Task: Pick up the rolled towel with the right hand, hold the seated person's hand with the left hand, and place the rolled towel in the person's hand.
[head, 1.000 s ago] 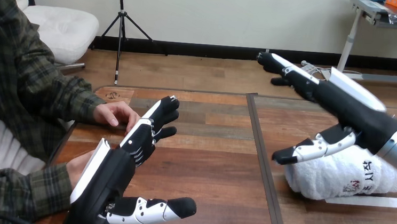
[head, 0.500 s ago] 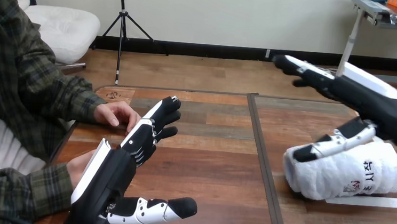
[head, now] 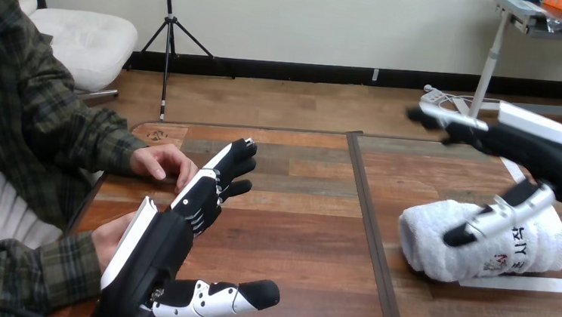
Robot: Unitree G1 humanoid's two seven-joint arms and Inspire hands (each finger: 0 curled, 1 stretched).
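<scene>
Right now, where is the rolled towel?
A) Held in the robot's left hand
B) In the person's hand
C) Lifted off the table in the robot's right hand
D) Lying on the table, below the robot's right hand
D: the rolled towel lies on the table, and the right hand is above it with straight fingers, not closed round it.

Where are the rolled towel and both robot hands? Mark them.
rolled towel [head: 432, 244]: head view, its left end.
right hand [head: 554, 159]: head view, black palm.
left hand [head: 155, 253]: head view, black palm.
</scene>
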